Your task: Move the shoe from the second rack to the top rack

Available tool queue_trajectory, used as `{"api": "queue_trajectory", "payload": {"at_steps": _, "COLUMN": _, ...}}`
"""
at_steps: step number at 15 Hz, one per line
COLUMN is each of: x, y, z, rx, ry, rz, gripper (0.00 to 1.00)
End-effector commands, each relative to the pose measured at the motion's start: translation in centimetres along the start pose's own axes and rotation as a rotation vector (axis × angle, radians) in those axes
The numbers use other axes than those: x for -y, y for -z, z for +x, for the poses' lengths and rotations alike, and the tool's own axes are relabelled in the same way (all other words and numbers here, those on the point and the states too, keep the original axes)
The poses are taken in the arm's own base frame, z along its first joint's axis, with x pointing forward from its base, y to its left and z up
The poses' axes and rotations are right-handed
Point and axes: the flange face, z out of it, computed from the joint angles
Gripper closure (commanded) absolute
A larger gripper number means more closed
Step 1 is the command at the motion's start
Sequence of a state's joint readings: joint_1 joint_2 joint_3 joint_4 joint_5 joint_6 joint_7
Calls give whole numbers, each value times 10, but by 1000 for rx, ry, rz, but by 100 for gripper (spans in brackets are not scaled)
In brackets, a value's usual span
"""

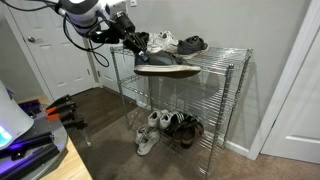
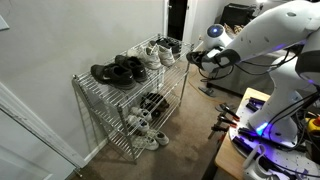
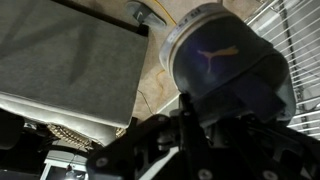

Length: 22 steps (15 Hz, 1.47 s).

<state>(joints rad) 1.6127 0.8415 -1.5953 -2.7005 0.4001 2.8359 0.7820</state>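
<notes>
We see the claw (image 1: 142, 50) clamped on the shoe (image 1: 168, 68), gripping it near the heel end. The shoe hangs in the air in front of the shelving unit, sole down and roughly level, w/ the toe pointing along the front edge of the top rack (image 1: 215, 58). It sits on no tier; the top rack is below it.

In the wrist view the shoe's rounded dark heel (image 3: 225, 60) fills the middle, w/ a pale logo on it, and the claw (image 3: 200, 130) is a dark mass just under it. We can't make out the fingertips there.

On the top rack we see a white sneaker (image 1: 162, 42) and dark shoes (image 1: 192, 44) behind the held shoe. More shoes (image 1: 165, 128) lie on the lowest tier.

In an exterior view the claw (image 2: 200, 58) is just beside the rack's end, near the white sneakers (image 2: 158, 50).
</notes>
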Motion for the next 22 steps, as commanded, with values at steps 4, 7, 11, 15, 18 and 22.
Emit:
{"api": "queue_trajectory", "payload": {"at_steps": 4, "x": 1, "y": 36, "z": 13, "rx": -141, "ry": -122, "rz": 172, "gripper": 94}}
{"api": "queue_trajectory", "payload": {"at_steps": 7, "x": 1, "y": 34, "z": 11, "rx": -110, "ry": -120, "rz": 138, "gripper": 94}}
{"api": "queue_trajectory", "payload": {"at_steps": 11, "x": -13, "y": 31, "z": 14, "rx": -108, "ry": -109, "rz": 28, "gripper": 94}}
{"api": "queue_trajectory", "payload": {"at_steps": 15, "x": -30, "y": 34, "z": 24, "rx": -131, "ry": -143, "rz": -78, "gripper": 94}}
{"api": "queue_trajectory", "payload": {"at_steps": 18, "x": -31, "y": 38, "z": 28, "rx": -159, "ry": -144, "rz": -93, "gripper": 94}}
{"api": "queue_trajectory", "payload": {"at_steps": 22, "x": -6, "y": 49, "z": 26, "rx": -222, "ry": -140, "rz": -3, "gripper": 94}}
